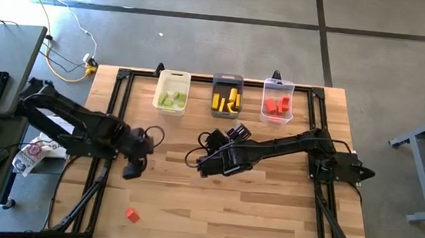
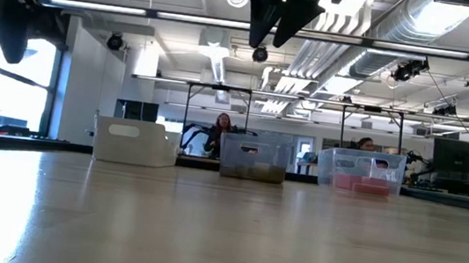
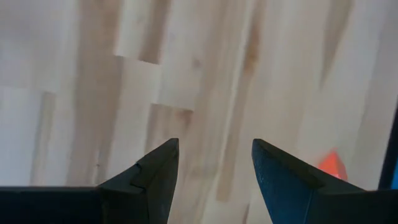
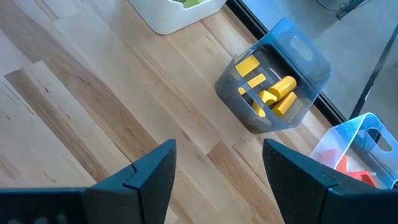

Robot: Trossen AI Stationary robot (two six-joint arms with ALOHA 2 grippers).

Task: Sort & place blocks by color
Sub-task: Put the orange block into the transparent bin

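Note:
One red block (image 1: 132, 215) lies alone on the wooden table (image 1: 266, 208) near its front edge; its corner (image 3: 331, 165) shows in the left wrist view. My left gripper (image 1: 132, 169) hangs open above bare wood at the left, pointing down, with the red block nearer the front edge than it is. My right gripper (image 1: 225, 135) stands open over the table's middle, slanting down toward the bins. At the far edge a white bin (image 1: 172, 91) holds green blocks, a dark grey bin (image 1: 227, 94) yellow blocks (image 4: 267, 87), and a clear bin (image 1: 277, 101) red blocks.
In the low view the three bins (image 2: 253, 158) stand in a row at the far edge. A black frame (image 1: 111, 126) runs along the table's edges. A desk (image 1: 1, 62) with a phone, a keyboard and a mouse stands to the left. People sit in the room beyond.

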